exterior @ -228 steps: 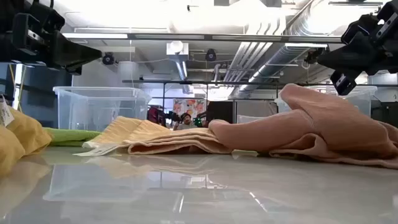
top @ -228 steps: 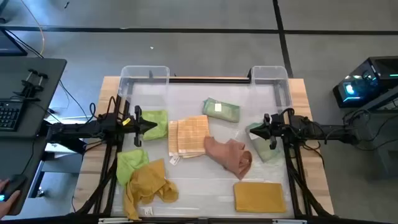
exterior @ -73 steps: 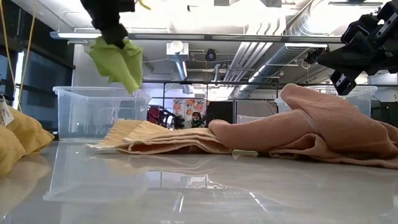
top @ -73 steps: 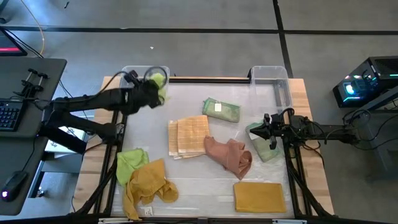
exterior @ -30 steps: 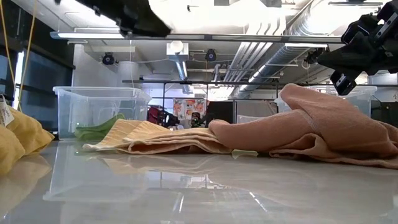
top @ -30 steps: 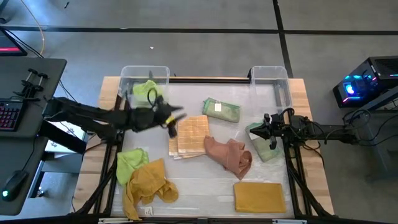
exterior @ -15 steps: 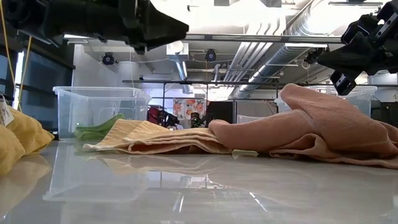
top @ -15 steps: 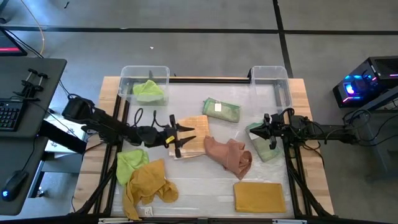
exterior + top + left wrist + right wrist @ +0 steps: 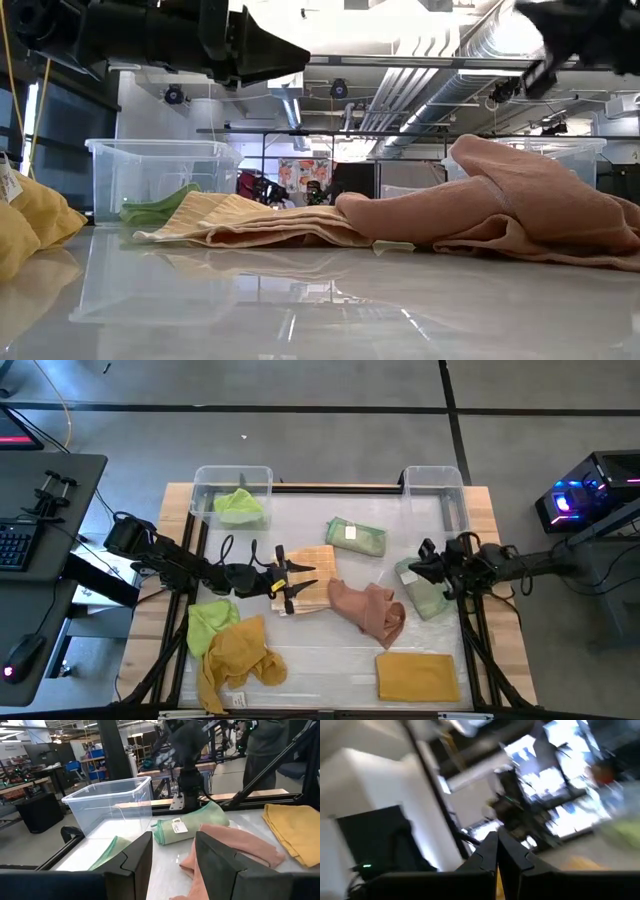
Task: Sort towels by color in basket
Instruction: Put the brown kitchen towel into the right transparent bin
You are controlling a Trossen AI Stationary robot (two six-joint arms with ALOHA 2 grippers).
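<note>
Reaching for the next towel: left hand (image 9: 296,582) partly open and empty, low over the tan checked towel (image 9: 310,572) lying directly beneath its fingers on the worktop (image 9: 330,660). Next, likely lowering, pinching a fold, lifting clear of the pink-brown towel (image 9: 368,609) just beyond. Since 2.4 s ago: lime towel (image 9: 238,507) let go into the far clear bin (image 9: 200,482), left hand swung back. Right hand (image 9: 424,566), fingers together, shifted slightly above the pale green towel (image 9: 424,591)

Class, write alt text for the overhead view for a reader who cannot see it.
The left gripper, fingers open, hovers over a tan checked towel mid-table. One lime towel lies in the far-left bin; pink, mustard and green towels remain scattered.
</note>
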